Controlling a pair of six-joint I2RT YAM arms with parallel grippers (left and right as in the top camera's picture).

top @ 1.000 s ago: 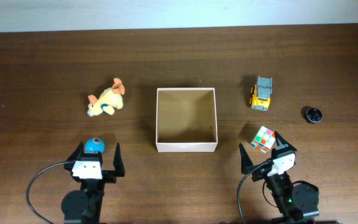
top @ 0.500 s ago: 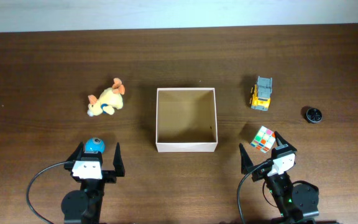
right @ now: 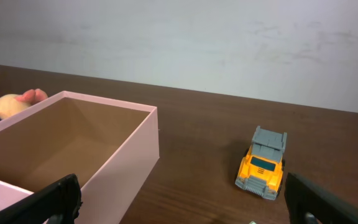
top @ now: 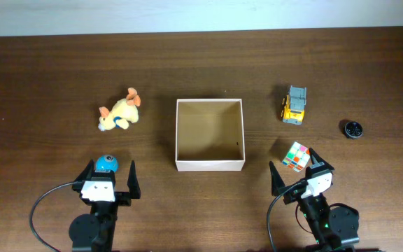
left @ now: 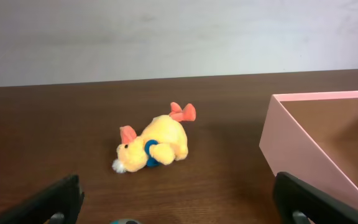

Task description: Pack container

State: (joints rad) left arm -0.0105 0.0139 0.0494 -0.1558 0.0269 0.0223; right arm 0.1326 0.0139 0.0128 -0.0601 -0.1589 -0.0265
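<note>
The container (top: 210,164), a square shallow box with pale pink walls and a tan inside, stands empty at the table's middle; it shows in the left wrist view (left: 303,152) and the right wrist view (right: 126,152). A yellow plush duck (top: 119,112) (left: 154,146) lies to its left. A blue ball (top: 105,164) sits just ahead of my left gripper (top: 108,180), which is open and empty. A yellow and grey toy truck (top: 294,106) (right: 263,163) and a colour cube (top: 296,155) lie to the right. My right gripper (top: 301,173) is open and empty, close behind the cube.
A small black round object (top: 353,129) lies at the far right. A pale wall runs along the table's far edge. Both arm bases stand at the near edge.
</note>
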